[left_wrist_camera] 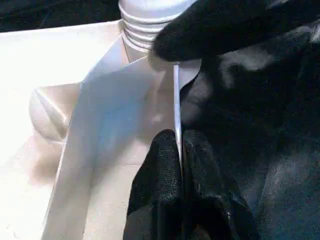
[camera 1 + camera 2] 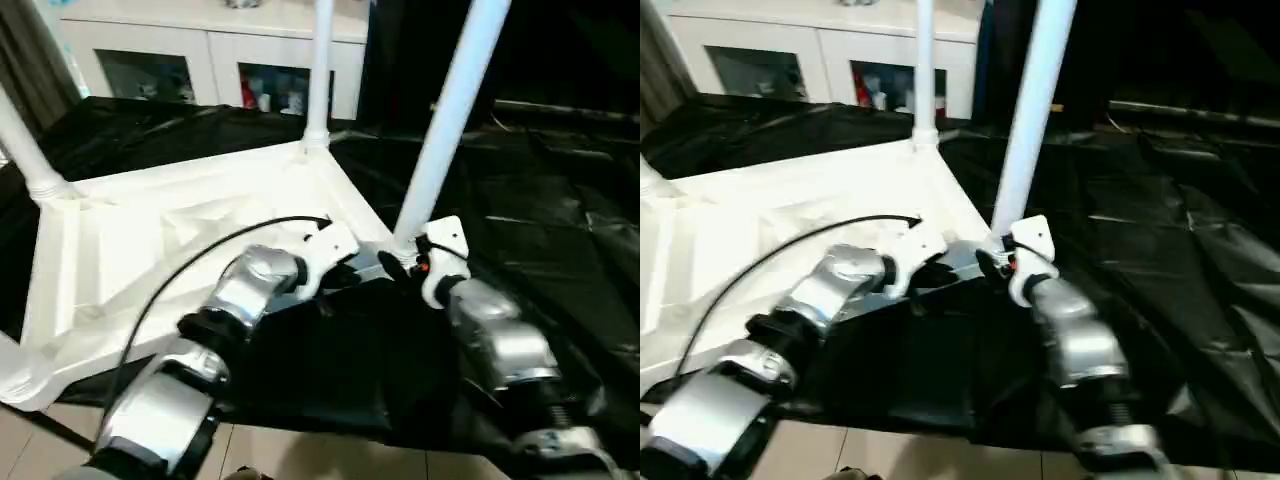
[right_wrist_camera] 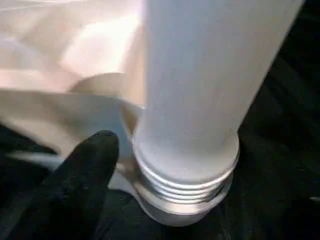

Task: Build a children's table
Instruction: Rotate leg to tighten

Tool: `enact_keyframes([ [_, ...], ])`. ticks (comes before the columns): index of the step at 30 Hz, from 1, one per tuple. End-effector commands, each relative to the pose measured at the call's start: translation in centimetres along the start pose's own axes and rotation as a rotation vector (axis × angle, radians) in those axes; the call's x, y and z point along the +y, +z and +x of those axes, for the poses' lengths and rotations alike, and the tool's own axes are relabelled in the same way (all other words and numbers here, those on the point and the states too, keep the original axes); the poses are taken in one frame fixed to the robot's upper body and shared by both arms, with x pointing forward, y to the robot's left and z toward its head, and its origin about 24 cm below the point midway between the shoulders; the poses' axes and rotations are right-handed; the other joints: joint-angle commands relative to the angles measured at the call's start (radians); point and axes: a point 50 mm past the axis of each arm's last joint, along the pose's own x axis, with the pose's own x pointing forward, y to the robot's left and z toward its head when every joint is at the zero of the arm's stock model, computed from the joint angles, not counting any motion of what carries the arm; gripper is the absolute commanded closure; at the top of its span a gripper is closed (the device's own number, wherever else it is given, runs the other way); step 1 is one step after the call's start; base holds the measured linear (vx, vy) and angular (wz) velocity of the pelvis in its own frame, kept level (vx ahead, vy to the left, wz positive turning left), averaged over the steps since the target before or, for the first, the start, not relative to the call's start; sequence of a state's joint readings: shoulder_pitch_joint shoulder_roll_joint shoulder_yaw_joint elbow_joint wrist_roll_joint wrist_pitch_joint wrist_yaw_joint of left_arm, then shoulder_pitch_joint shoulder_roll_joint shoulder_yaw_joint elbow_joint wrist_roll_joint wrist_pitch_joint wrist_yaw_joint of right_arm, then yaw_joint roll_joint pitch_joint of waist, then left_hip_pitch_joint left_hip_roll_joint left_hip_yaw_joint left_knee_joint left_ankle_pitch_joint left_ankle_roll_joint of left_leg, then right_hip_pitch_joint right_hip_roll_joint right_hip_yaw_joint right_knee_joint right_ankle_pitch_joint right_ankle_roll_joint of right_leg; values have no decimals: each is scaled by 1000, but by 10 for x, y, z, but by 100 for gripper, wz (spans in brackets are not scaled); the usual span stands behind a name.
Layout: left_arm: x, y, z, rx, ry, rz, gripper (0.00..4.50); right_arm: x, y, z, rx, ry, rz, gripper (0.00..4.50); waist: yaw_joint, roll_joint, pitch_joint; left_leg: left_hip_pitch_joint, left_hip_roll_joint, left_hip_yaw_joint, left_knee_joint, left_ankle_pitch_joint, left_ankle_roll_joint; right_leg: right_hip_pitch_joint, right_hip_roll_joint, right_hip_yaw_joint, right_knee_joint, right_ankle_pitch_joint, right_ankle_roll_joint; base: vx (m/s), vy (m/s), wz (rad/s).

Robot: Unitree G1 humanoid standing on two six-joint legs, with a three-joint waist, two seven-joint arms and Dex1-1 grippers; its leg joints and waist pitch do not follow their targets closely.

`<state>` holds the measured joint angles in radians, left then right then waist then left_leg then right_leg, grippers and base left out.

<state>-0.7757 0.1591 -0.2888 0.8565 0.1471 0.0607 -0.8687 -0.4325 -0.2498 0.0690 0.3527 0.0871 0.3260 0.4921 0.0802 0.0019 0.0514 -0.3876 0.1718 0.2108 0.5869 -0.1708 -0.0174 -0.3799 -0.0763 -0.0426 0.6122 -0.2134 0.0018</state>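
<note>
Our left gripper (image 1: 179, 150) is pinched on the thin side wall of the upturned tabletop (image 2: 150, 250), just beside the near corner socket. Our right gripper (image 2: 405, 262) sits at that socket, fingers apart around the base of the leg (image 2: 450, 120) standing in it. Farther legs stand in other corners.

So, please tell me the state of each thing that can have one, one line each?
Tabletop: upside down on black sheet.
Near leg: standing in corner socket, upright.
Far leg: upright in socket.
Left leg: in socket.
Left gripper: shut on tabletop rim.
Right gripper: open.
</note>
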Motion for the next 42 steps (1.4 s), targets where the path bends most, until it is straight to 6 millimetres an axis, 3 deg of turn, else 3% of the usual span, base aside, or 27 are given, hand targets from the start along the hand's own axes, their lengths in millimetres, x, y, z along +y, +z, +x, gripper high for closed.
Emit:
enact_keyframes([
  [1, 0, 0, -11, -76, -65, 34, 450, 6, 8, -10, 7, 207, -87, 60, 4, -12, -64, 24, 63, -36, -63, -153, 57, 37, -84, 45, -70, -42, -217, 0, 0, 0],
  [8, -5, -9, -32, -80, -223, 72, 450, 0, 10, -27, 38, 350, -116, 60, 10, -11, -65, 24, 71, -34, -61, -131, 80, 34, -82, 41, -60, -11, -263, 0, 0, 0],
  [13, -12, -10, -36, -103, -298, 47, 450, 0, 11, -26, 41, 371, -110, 60, 10, -9, -61, 31, 74, -33, -66, -184, 39, 27, -84, 42, -66, -101, -265, 0, 0, 0],
  [16, -13, -11, -37, -104, -303, 42, 450, 1, 10, -25, 51, 387, -111, 60, 10, -10, -61, 29, 71, -33, -66, -179, 33, 28, -83, 43, -66, -97, -256, 0, 0, 0],
  [18, -14, -12, -36, -102, -295, 42, 450, 3, 8, -25, 66, 410, -117, 95, 10, -15, -62, 28, 70, -32, -66, -175, 34, 29, -84, 43, -66, -93, -253, 0, 0, 0],
  [21, -14, -12, -37, -100, -295, 41, 450, 6, 6, -25, 78, 427, -120, 98, 12, -13, -63, 26, 70, -32, -63, -151, 45, 30, -83, 42, -62, -69, -252, 0, 0, 0],
  [23, -13, -12, -37, -102, -290, 40, 450, 6, 4, -25, 88, 429, -126, 136, 12, -12, -64, 27, 70, -32, -63, -144, 48, 29, -83, 41, -61, -63, -254, 0, 0, 0],
  [31, -13, -10, -37, -100, -285, 40, 450, 7, 1, -25, 100, 434, -122, 173, 11, -11, -65, 27, 69, -33, -62, -144, 47, 30, -82, 41, -61, -64, -254, 0, 0, 0],
  [36, -11, -12, -34, -70, -239, 26, 450, 10, -7, -22, 105, 385, -50, 175, 10, -11, -65, 26, 68, -32, -60, -138, 51, 30, -81, 42, -60, -55, -257, 0, 0, 0],
  [39, -8, -8, -18, -50, -122, -30, 450, 13, -20, -9, 112, 200, 60, 176, 2, -12, -58, 30, 66, -33, -66, -197, 18, 20, -83, 44, -72, -162, -248, 0, 0, 0],
  [42, -10, -2, 0, -30, -35, -56, 450, 16, -27, 2, 125, 22, 131, 176, -2, -12, -54, 37, 68, -38, -74, -262, -27, 15, -84, 45, -84, -268, -216, 0, 0, 0],
])
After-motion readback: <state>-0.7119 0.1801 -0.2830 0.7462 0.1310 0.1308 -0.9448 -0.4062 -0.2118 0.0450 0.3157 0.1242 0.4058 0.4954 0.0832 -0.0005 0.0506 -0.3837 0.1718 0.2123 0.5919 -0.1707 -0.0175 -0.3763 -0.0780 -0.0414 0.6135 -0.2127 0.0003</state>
